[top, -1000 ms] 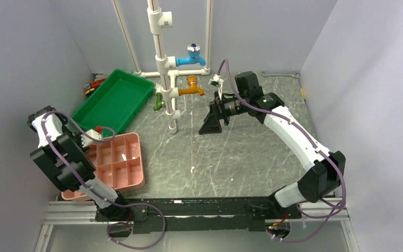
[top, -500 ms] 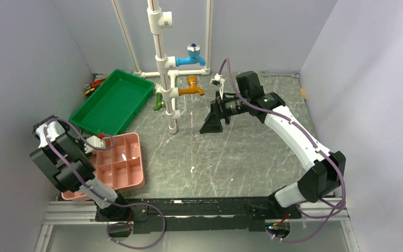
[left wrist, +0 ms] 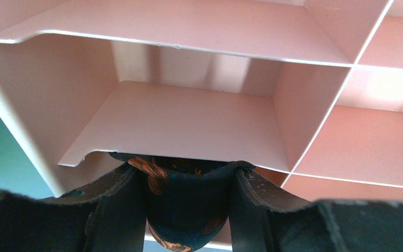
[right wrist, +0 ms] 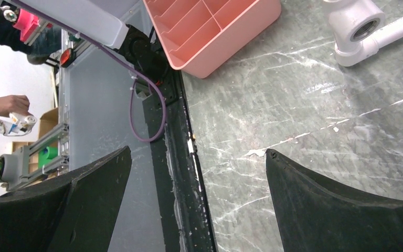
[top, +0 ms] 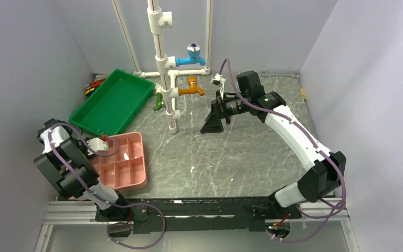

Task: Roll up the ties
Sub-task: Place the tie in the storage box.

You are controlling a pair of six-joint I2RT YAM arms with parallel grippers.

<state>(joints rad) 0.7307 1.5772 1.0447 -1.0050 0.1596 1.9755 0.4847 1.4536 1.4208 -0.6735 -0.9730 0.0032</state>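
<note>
In left hand (left wrist: 186, 181), bunched tie (left wrist: 185, 212), axis unclear

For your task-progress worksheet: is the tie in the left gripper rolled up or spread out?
Rolled up: the tie sits as a compact bundle inside the left gripper.

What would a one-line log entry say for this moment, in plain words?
left pincer: shut on tie, at pink tray | right pincer: open, empty

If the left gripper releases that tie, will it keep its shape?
It would probably loosen: the tie looks like soft fabric, bulging between the fingers of the left gripper. Compartment walls of the pink organizer would likely keep it from unrolling far.
</note>
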